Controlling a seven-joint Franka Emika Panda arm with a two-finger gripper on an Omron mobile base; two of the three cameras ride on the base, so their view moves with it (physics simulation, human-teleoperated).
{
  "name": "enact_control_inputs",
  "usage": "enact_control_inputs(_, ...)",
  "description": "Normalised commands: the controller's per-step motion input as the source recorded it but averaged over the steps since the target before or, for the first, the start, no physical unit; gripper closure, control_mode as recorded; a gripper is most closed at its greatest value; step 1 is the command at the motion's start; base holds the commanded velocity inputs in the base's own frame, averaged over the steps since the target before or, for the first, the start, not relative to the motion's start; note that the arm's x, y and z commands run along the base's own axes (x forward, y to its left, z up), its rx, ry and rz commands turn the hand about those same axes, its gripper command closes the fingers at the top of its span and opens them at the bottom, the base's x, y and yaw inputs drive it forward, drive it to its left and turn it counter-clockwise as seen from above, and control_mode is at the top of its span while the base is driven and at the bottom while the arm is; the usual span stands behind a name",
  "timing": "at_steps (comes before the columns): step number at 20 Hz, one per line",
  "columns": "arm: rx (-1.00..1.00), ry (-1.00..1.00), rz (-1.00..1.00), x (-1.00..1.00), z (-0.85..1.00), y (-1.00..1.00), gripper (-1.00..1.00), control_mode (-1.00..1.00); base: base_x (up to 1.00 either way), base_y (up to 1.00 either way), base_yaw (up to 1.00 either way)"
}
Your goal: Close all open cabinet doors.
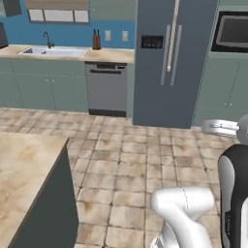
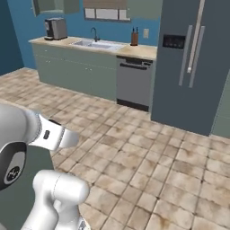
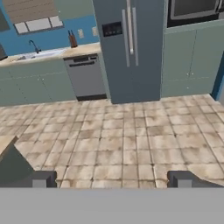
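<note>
The lower edges of the grey-green wall cabinet doors (image 2: 53,5) show at the top of the far wall, above the coffee machine and left of the window. Another panel (image 1: 110,8) sits right of the window. A darker panel (image 1: 10,7) hangs at the far upper left; I cannot tell whether it stands ajar. My gripper (image 3: 113,179) is open with nothing between its fingertips (image 3: 43,179). It is high above the tiled floor, well short of the far wall, and points at the fridge.
A tall grey fridge (image 1: 172,63) stands ahead, with a dishwasher (image 1: 106,87) and a sink counter (image 1: 53,51) to its left. A built-in oven (image 1: 232,31) is on its right. An island counter (image 1: 24,179) is close on my left. Tiled floor (image 1: 140,160) stretches between.
</note>
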Motion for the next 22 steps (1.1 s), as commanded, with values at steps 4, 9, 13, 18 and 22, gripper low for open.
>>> enact_control_inputs(4,0.00,0.00,0.00,0.00,0.00,0.00,-1.00,1.00,1.00,-0.30,-0.02)
enact_control_inputs(9,0.00,0.00,0.00,0.00,0.00,0.00,-1.00,1.00,1.00,-0.32,-0.02)
enact_control_inputs(13,0.00,0.00,0.00,0.00,0.00,0.00,-1.00,1.00,1.00,-0.29,-0.04)
enact_control_inputs(18,0.00,0.00,0.00,0.00,0.00,0.00,-1.00,1.00,1.00,-0.20,-0.07)
enact_control_inputs(22,0.00,0.00,0.00,0.00,0.00,0.00,-1.00,1.00,1.00,-0.05,-0.11)
